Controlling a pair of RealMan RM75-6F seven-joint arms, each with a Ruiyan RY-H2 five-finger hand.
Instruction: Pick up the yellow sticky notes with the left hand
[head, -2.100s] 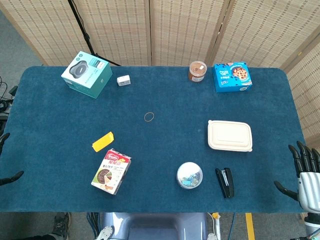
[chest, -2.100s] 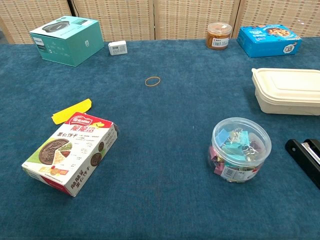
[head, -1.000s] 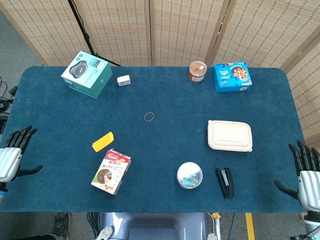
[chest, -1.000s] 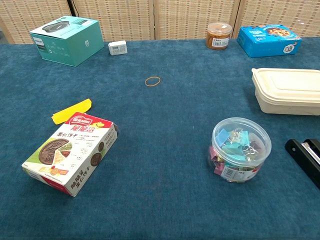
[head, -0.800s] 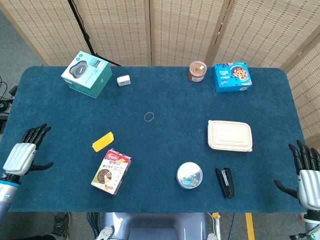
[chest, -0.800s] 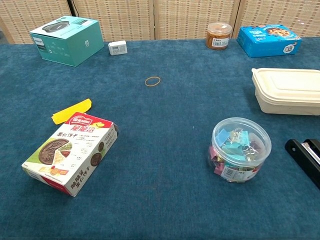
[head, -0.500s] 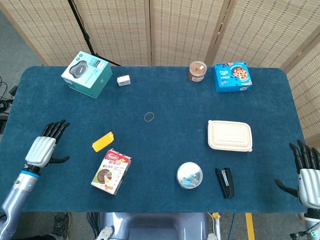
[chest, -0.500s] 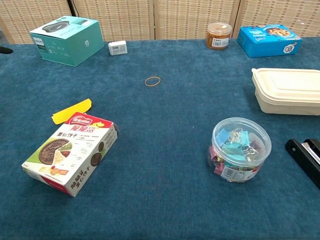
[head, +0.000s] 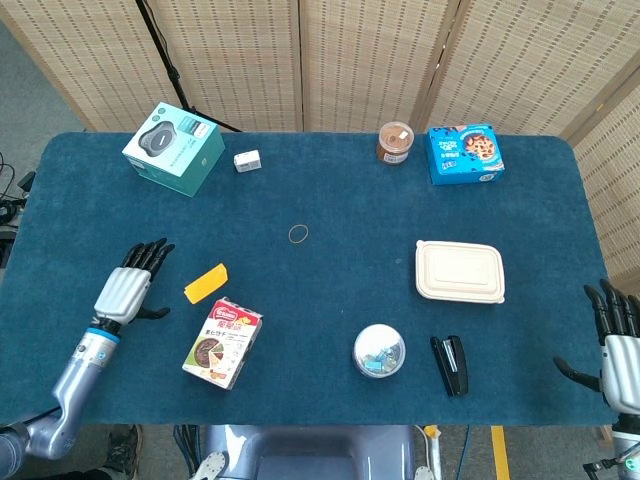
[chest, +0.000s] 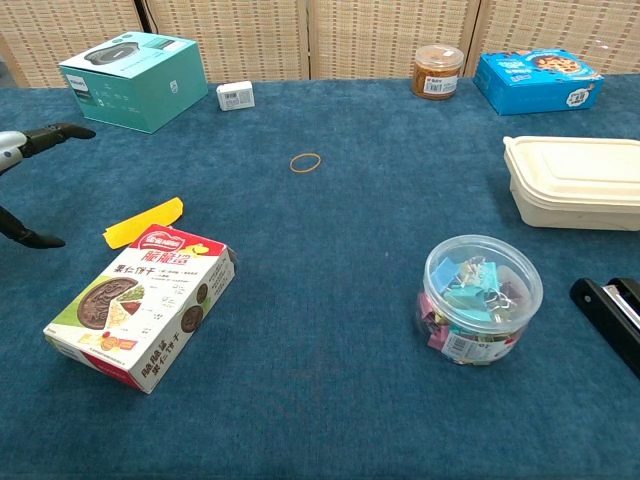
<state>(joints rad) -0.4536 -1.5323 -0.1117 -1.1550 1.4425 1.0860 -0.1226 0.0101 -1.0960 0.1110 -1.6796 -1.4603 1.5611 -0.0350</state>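
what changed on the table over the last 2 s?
The left hand came in from the table's left edge toward the yellow sticky notes, fingers spread, not touching them. Nothing was taken hold of or let go. The right hand drifted slightly at the right edge. The snack box and everything else stayed put.

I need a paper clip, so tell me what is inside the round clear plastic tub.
The round clear plastic tub holds a heap of coloured binder clips, blue, pink and others. Its lid is on. The lowest layer is hidden behind the white label, so paper clips cannot be confirmed.

left hand (chest: 22, 150) cropped at chest view's left edge, stapler (chest: 612, 310) cropped right
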